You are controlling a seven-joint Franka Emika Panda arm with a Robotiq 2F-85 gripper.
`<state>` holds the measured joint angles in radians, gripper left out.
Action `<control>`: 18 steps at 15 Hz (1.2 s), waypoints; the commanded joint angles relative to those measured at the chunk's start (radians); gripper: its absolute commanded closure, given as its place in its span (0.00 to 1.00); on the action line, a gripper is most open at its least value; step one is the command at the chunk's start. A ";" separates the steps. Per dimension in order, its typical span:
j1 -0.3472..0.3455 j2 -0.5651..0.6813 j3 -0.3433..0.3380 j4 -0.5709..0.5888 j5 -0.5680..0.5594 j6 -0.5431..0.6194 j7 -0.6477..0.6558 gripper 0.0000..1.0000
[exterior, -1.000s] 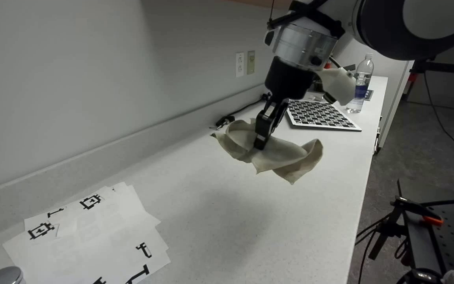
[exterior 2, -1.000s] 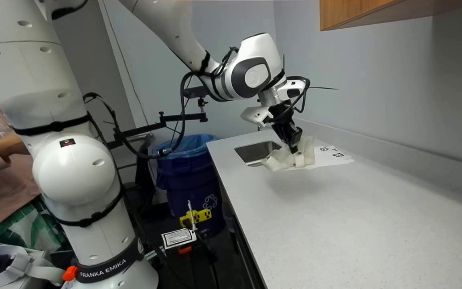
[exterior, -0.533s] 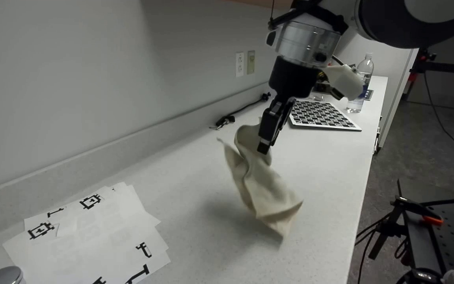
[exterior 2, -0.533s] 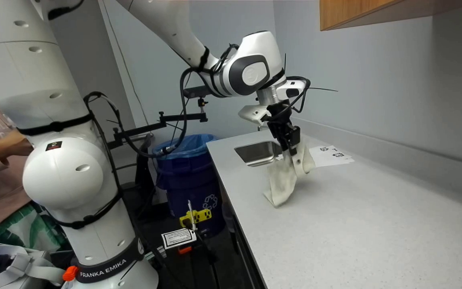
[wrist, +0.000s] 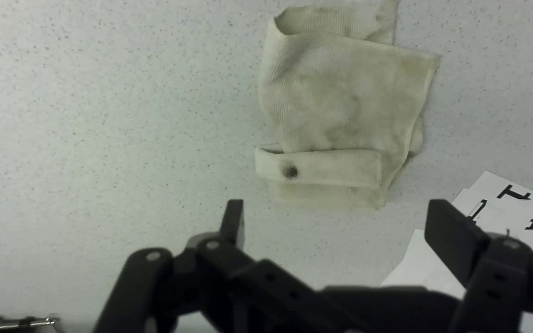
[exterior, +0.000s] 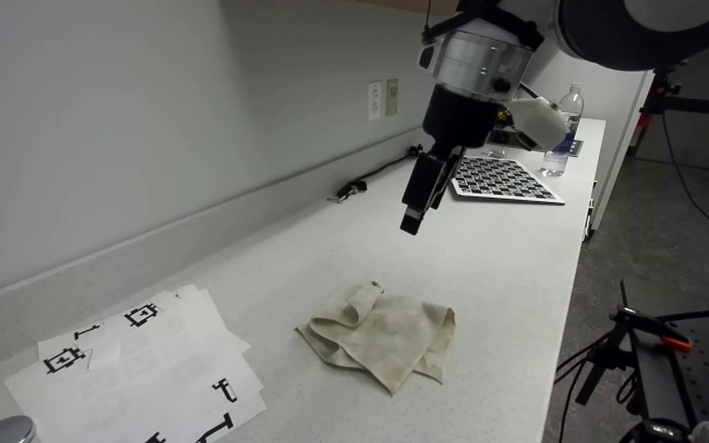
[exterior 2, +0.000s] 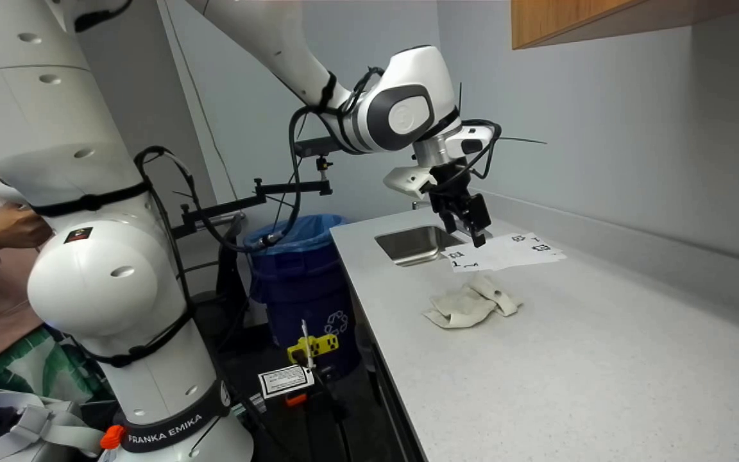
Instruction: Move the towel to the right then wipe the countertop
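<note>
The cream towel [exterior: 385, 335] lies crumpled and partly folded on the white speckled countertop [exterior: 484, 258], touching no finger. In an exterior view the towel [exterior 2: 466, 307] rests just in front of the paper sheets. From the wrist view, the towel [wrist: 340, 97] shows brownish stains and a dark spot on a folded strip. My gripper [wrist: 336, 210] has its black fingers spread wide, and countertop, towel and paper sheets show below the gap. The gripper [exterior: 422, 215] hangs above the counter, higher than the towel, and is tilted in both exterior views.
White paper sheets with black markings [exterior: 164, 369] lie beside the towel. A checkered board [exterior: 505, 179], a water bottle [exterior: 554, 163] and a black cable [exterior: 354, 187] sit further along. A sink [exterior 2: 411, 244] is set into the counter; a wooden cabinet [exterior 2: 575, 22] overhangs it. A person stands behind the arm.
The towel hung from my gripper a second ago, then slipped down, and now lies on the countertop. My gripper has opened and let it go; the arm has shifted only slightly.
</note>
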<state>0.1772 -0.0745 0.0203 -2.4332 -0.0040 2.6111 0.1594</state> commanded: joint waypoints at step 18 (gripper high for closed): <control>-0.040 -0.204 0.105 -0.111 0.002 -0.003 0.068 0.00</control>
<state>0.1569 -0.2775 0.1062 -2.5462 -0.0151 2.6111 0.2390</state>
